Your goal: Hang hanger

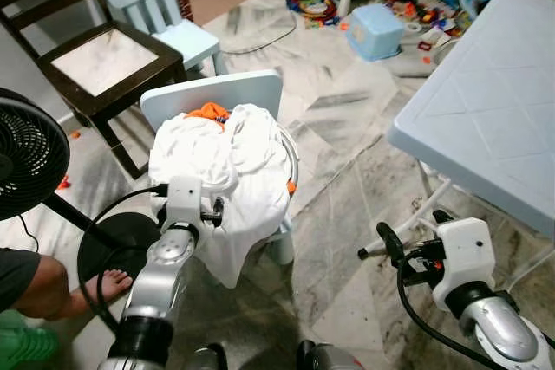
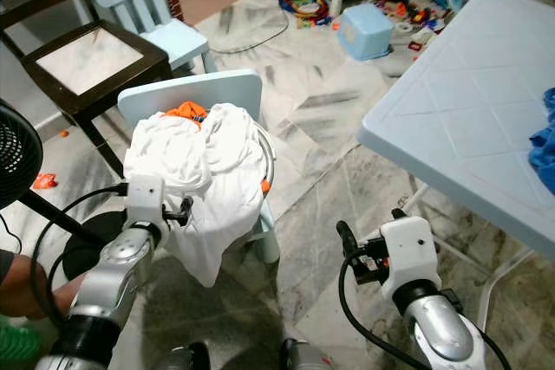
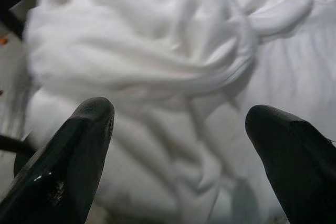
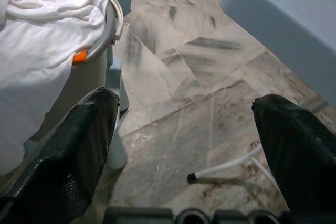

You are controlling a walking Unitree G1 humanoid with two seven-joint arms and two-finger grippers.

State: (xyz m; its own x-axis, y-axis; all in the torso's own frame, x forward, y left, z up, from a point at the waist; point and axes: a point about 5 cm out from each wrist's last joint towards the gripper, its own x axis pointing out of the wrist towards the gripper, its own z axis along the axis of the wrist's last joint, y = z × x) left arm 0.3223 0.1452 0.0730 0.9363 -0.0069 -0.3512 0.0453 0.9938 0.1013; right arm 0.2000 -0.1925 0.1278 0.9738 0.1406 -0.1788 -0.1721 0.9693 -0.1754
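Clearly the hanger itself cannot be made out; if it is here, it lies hidden in or under the heap of white laundry [image 1: 227, 171] piled on the small pale-blue chair [image 1: 217, 93], with a scrap of orange cloth [image 1: 208, 112] showing at the heap's twelve o'clock. At the far left a standing fan [image 1: 26, 162] and a person's foot [image 1: 108, 283] sit close to the left arm, so a wide swing could strike either.

The left gripper [image 3: 178, 129] hovers at the heap's seven o'clock, fingers spread wide with nothing between them, pointed straight into folds of white cloth. Closing here would likely catch fabric alone and drag the whole heap off the chair.

At centre, a grey basket rim [image 4: 113, 24] with an orange clip [image 4: 80, 56] peeks from under the cloth.

Further right, the right gripper [image 4: 184, 129] hangs over bare marble floor [image 1: 347, 171], fingers apart and empty, at roughly four o'clock from the chair. The light-blue table [image 1: 486, 110] and its white leg [image 4: 226, 169] stand just beside it; reaching leftward could snag that leg.
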